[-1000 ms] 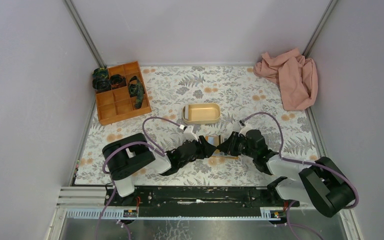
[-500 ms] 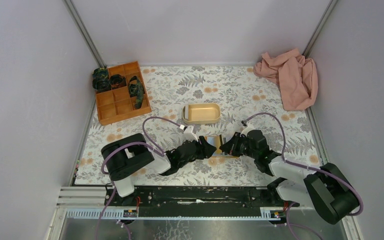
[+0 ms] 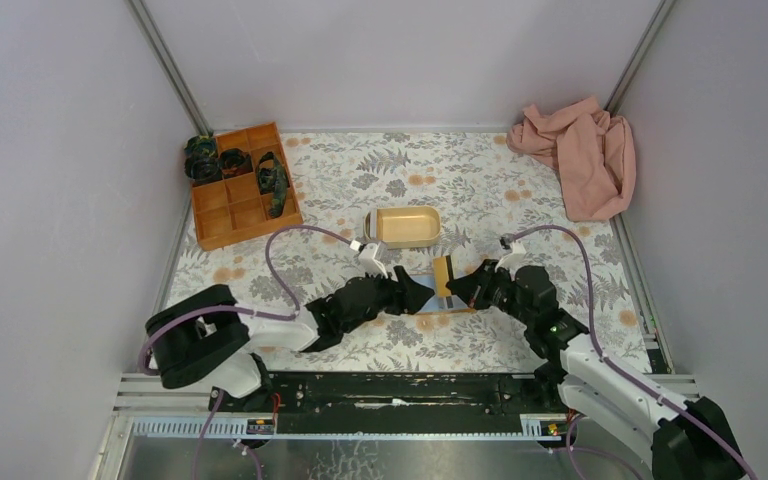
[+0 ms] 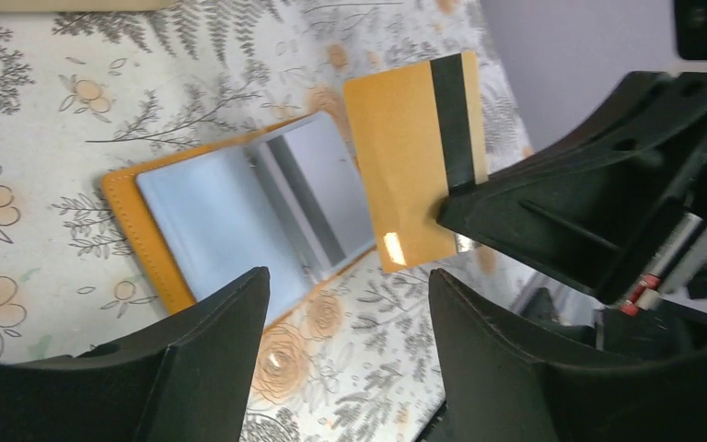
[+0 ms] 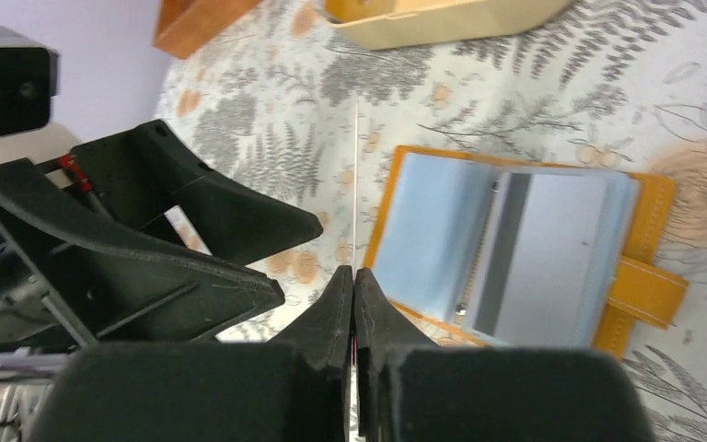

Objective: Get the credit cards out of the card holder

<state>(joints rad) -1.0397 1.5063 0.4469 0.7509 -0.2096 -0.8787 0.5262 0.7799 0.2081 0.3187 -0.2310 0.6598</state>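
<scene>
The card holder lies open on the mat, orange-tan outside, light blue sleeves inside; it also shows in the right wrist view and the top view. My right gripper is shut on a gold credit card with a black stripe, held clear of the holder and above its middle; it is edge-on in the right wrist view. In the top view the card stands by the right gripper. My left gripper is open and empty, raised over the holder's left part.
A beige oval tray stands just behind the holder. An orange compartment box with dark items is at the back left. A pink cloth lies in the back right corner. Walls close in on both sides.
My right gripper has drawn the gold card out of the holder and lifted it back and to the right. The holder now lies open. The left arm's base has swung left.
</scene>
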